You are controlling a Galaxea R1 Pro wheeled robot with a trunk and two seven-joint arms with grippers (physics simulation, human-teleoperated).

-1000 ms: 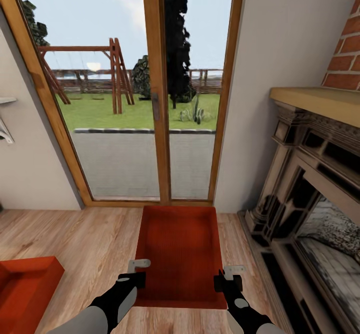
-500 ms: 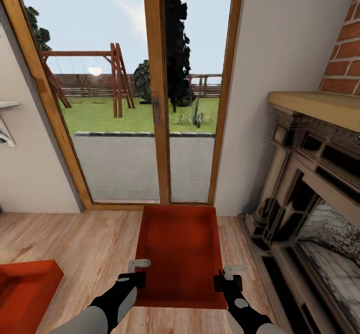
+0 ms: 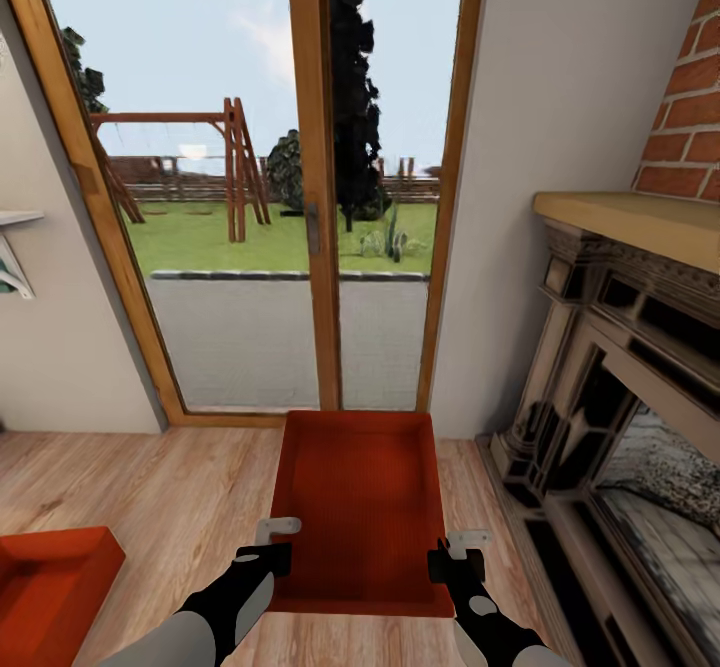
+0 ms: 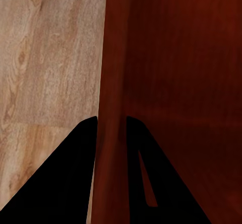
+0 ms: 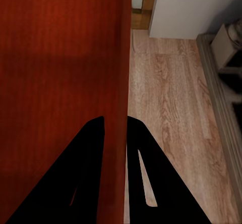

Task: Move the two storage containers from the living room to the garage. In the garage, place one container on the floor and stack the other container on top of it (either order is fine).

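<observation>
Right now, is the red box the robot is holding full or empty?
Empty. The held box shows only its bare red bottom, with the left gripper and right gripper clamped on its side walls.

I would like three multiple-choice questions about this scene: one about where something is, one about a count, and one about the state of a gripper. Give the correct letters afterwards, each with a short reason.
1. Where is the second storage container?
A. On the wood floor at the robot's left
B. On the fireplace mantel
C. Outside on the grass

2. How many red-orange containers are in the head view?
A. One
B. Two
C. Three

3. What is the left gripper doing?
A. Hanging open over the bare floor
B. Shut on the side wall of the held container
C. Holding the door handle

Answers:
1. A: it lies on the planks at the lower left of the head view.
2. B: one is held between the arms, one is on the floor.
3. B: in the left wrist view its fingers stand on either side of the red wall; the right gripper does the same on the opposite wall.
</observation>
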